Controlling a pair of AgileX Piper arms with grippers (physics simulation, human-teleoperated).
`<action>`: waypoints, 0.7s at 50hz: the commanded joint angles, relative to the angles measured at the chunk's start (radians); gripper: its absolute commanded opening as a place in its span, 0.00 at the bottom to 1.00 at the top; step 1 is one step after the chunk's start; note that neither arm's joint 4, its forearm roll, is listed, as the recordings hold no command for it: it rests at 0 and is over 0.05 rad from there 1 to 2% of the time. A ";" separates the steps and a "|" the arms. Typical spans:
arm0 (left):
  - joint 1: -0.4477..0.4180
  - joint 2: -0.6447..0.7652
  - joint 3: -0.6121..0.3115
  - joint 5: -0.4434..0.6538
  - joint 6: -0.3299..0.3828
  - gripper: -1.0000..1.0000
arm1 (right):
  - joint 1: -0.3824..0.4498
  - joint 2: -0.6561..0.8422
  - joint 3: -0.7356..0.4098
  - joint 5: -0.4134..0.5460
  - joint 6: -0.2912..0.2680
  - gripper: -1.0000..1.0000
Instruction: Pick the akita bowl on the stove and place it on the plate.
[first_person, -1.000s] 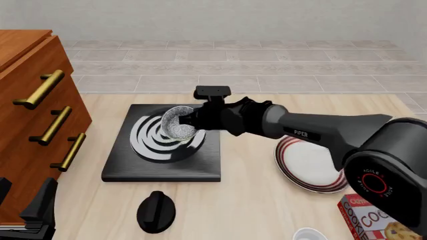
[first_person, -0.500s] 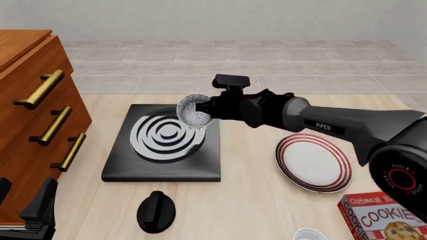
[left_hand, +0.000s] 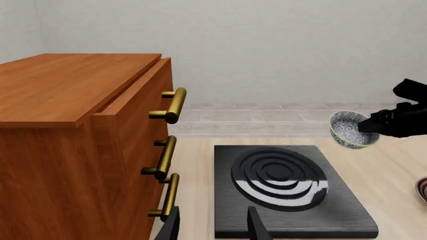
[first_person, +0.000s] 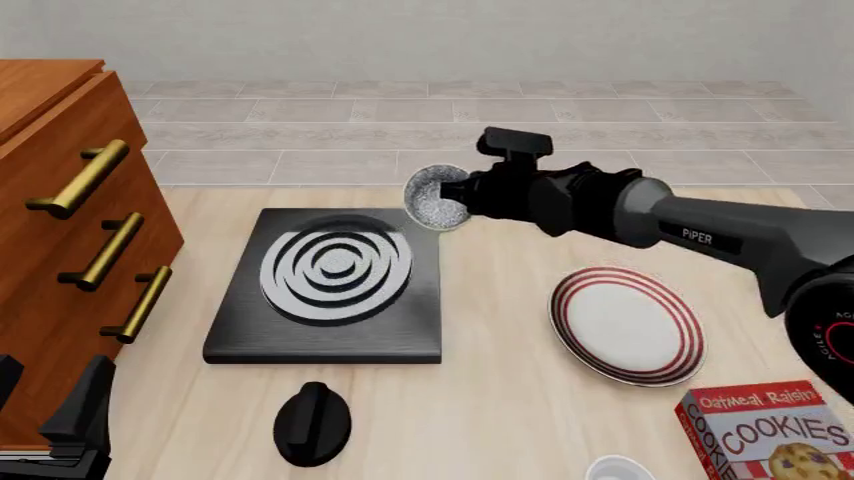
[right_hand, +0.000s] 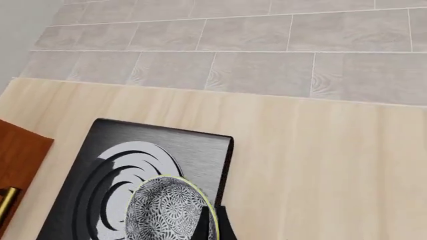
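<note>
Light wood table (first_person: 507, 400), tiled floor behind, wooden drawers at frame left. We're mid-carry: right gripper (first_person: 461, 203) is clamped on the rim of the bowl (first_person: 435, 199), which hangs tipped on its side in the air, upper centre of the front view, just past the stove's (first_person: 334, 290) far right corner. Plate (first_person: 627, 325) sits lower right, well apart. Next we need to swing right, level the bowl, lower onto it. Left gripper (left_hand: 212, 227) idles open at lower left.

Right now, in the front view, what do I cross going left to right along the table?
Wooden drawer cabinet → stove → akita bowl held in the right gripper → plate → cookie box.
</note>
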 joint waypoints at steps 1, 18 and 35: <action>0.000 0.000 0.000 0.000 0.000 1.00 | -0.055 -0.032 0.024 -0.014 -0.001 0.00; 0.000 0.000 0.000 0.000 0.000 1.00 | -0.117 -0.074 0.064 -0.026 -0.002 0.00; 0.000 0.000 0.000 0.000 0.000 1.00 | -0.191 -0.113 0.136 -0.056 -0.004 0.00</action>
